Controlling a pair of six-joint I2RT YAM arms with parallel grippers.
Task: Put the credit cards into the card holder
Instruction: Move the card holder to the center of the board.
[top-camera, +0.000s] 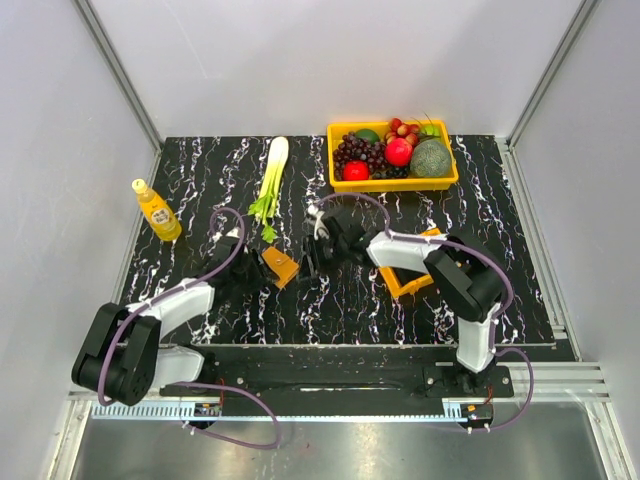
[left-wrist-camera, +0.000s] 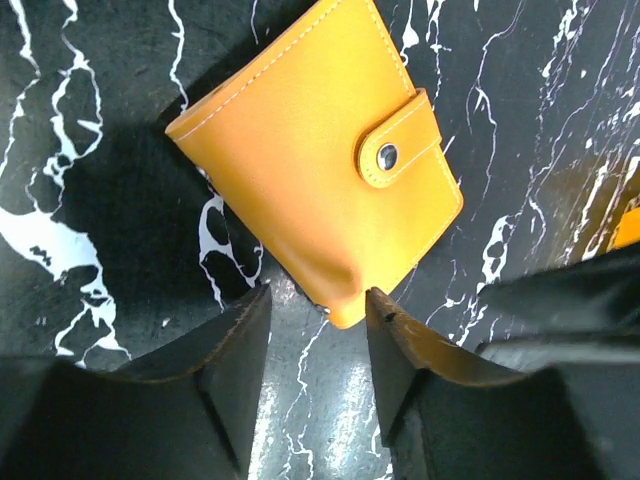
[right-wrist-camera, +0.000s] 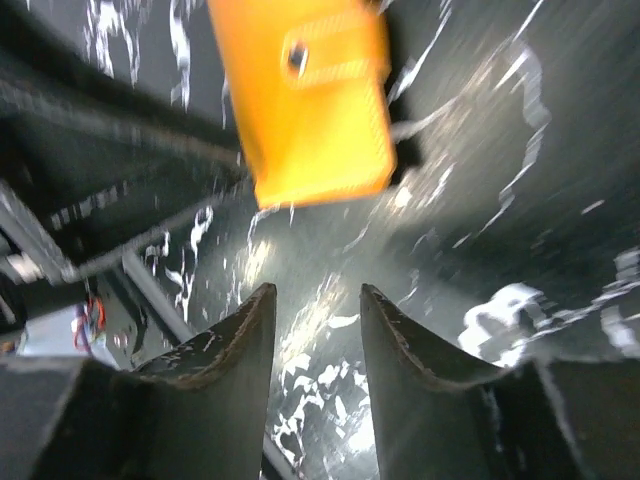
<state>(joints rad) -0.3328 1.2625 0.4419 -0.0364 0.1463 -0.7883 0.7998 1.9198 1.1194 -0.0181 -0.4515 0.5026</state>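
Left end effector (left-wrist-camera: 318, 297) spread, clamping nothing, closed orange wallet (left-wrist-camera: 300, 160) lying on table (left-wrist-camera: 520, 120) with corner poking between tips. Right end effector (right-wrist-camera: 317, 292) likewise spread; wallet ahead blurred, top cut off. Cards not discernible.

looks like a robotics lab. boxed in by white panels (top-camera: 330, 60) and aluminium rails (top-camera: 118, 72), robot arms (top-camera: 180, 305) bolted at the table (top-camera: 340, 300).

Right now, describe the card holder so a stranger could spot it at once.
On the black marble table, look near the middle, on the near side of the celery. The card holder is the flat orange wallet shut by a snap tab, unlike the raised-wall orange tray to its right.
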